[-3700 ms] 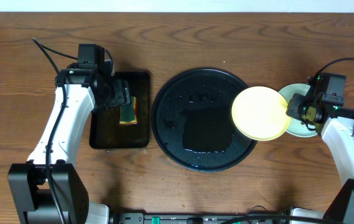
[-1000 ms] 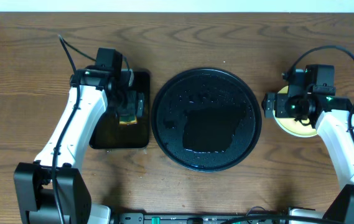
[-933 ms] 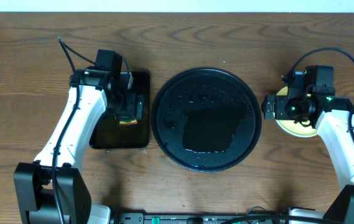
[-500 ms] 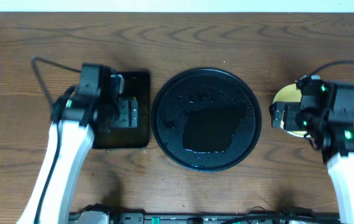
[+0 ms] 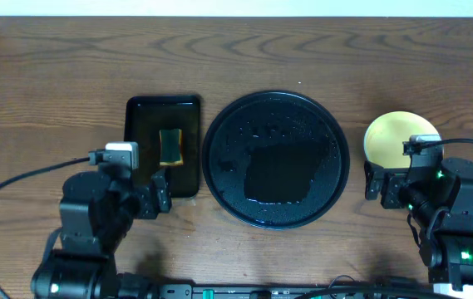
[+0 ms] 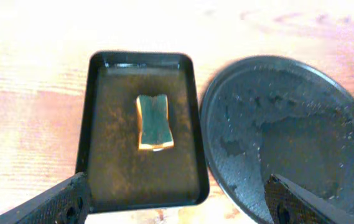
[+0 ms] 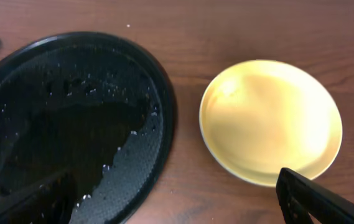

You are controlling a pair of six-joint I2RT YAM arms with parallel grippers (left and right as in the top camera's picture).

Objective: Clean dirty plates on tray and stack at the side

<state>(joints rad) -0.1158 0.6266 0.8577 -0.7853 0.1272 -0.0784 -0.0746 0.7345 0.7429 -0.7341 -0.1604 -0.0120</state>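
Overhead straight down, 2 wrist views, seemingly tilted, sharing tray point(image 5: 276, 158)

Wooden table point(image 5: 303, 50), round tray point(image 5: 275, 158), rectangular tray point(image 5: 147, 124), yellow plate point(image 5: 392, 137), perhaps stacked

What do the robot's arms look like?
Both arms are chunky and black. The left arm has a small white block on top and a black cable looping off. The right arm shows little green lights. Left gripper and right gripper have black fingers.

The left arm point(image 5: 93, 223) and right arm point(image 5: 450, 203) are black, with black cables point(image 5: 20, 178) and green lights point(image 5: 467, 256)
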